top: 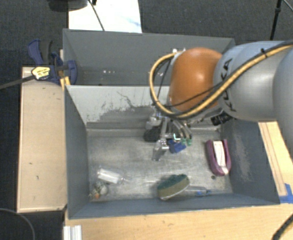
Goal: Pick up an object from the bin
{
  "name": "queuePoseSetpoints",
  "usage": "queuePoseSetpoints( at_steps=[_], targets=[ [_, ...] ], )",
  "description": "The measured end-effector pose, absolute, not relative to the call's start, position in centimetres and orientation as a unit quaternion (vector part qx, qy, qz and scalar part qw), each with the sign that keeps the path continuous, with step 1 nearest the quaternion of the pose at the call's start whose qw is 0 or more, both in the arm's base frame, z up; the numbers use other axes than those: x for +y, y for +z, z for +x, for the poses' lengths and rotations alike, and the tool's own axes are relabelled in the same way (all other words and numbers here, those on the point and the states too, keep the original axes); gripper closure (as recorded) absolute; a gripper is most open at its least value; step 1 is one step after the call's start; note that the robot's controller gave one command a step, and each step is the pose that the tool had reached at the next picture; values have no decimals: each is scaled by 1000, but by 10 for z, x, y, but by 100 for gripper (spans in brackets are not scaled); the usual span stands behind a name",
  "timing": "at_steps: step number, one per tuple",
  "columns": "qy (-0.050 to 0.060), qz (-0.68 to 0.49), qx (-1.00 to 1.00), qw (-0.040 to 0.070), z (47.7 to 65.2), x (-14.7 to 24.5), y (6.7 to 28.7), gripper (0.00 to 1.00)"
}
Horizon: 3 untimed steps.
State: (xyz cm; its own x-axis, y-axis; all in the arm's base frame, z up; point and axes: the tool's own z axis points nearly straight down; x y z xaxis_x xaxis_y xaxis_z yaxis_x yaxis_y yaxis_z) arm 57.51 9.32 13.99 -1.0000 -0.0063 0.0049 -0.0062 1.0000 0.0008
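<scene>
A small blue thing [176, 146], with a bit of green at its right side, lies on the floor of the bin [117, 151], about the middle and toward the back wall. The gripper [165, 143] is low over the floor, right against the blue thing's left side. Whether it is spread wide, drawn narrow or has the blue thing in its grasp I cannot tell (the orange wrist cover [194, 76] and looped cables hang over most of it).

Just to the left of the gripper, close under the back wall, sits a dark black lump [150, 135]. Farther right, near the side wall, lies a purple and white stapler [218, 157]. Along the front wall are a green brush [173, 185] and, well to the left, a small clear piece [109, 176].

The likely trouble is a near miss. The blue thing is small and loose, so a closing off its middle could push it aside rather than trap it. The black lump is near enough to be bumped or caught along with it. With the gripper this low, any more descent may scrape the metal floor.
</scene>
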Motion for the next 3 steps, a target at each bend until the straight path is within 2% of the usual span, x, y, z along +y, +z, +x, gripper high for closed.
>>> queuePoseSetpoints(
  at_steps=[1,2,3],
  targets=[
    [2,-10,-1000,-2,579,19,155,0],
    [0,-110,-994,-2,581,44,142,0],
    [-2,-202,-979,-7,585,51,119,0]
  ],
)
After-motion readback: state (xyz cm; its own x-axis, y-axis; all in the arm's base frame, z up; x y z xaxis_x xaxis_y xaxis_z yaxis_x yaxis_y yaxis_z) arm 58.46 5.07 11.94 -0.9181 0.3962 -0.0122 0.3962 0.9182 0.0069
